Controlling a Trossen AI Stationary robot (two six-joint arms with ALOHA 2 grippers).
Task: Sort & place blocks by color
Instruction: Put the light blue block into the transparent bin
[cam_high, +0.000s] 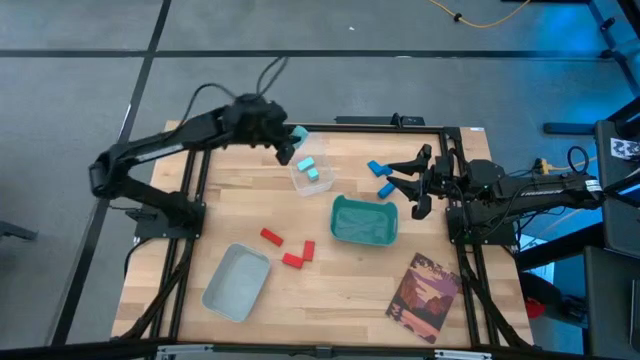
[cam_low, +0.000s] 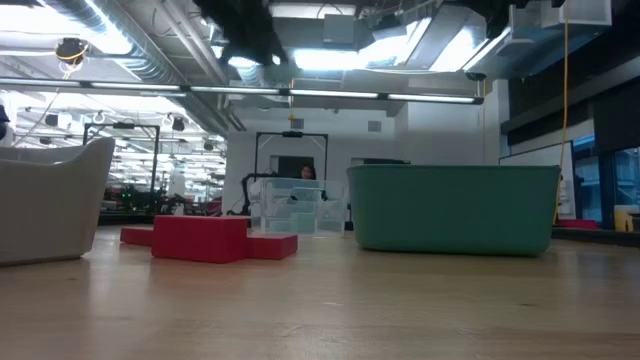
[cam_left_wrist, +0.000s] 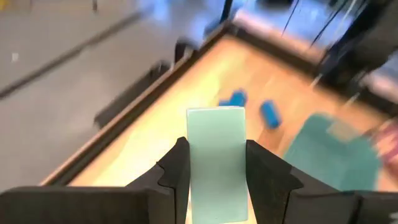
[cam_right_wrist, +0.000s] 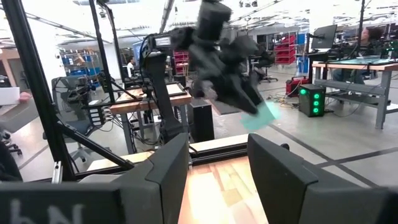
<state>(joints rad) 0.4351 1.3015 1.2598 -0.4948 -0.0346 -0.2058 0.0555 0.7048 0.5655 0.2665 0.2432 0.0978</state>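
Left gripper (cam_high: 291, 146) is clamped on a light cyan block (cam_left_wrist: 216, 163), carried in the air just off the far-left corner of the clear container (cam_high: 311, 175). Left wrist view shows the block pinched between both fingers, sticking out past the tips. The right wrist view shows the same across the table, with the block at the tip of the left arm.

Step in hand, as I read it: the cyan drop. Two light cyan blocks (cam_high: 310, 167) already sit in the clear container, so this looks like the third.

Next move calls for: shift the left gripper over the container's opening, come down inside the walls, and release without knocking the two already in there.

Right gripper (cam_high: 421, 184) is parked just right of the clear container, past the three darker blue blocks (cam_high: 380, 178), fingers part open, holding nothing.

Rest of the sort isn't started: the red blocks (cam_high: 290, 250) lie loose in front of the clear container, between the grey tray (cam_high: 237, 283) and the teal bin (cam_high: 364, 220). Third dark blue block touches one of the others.
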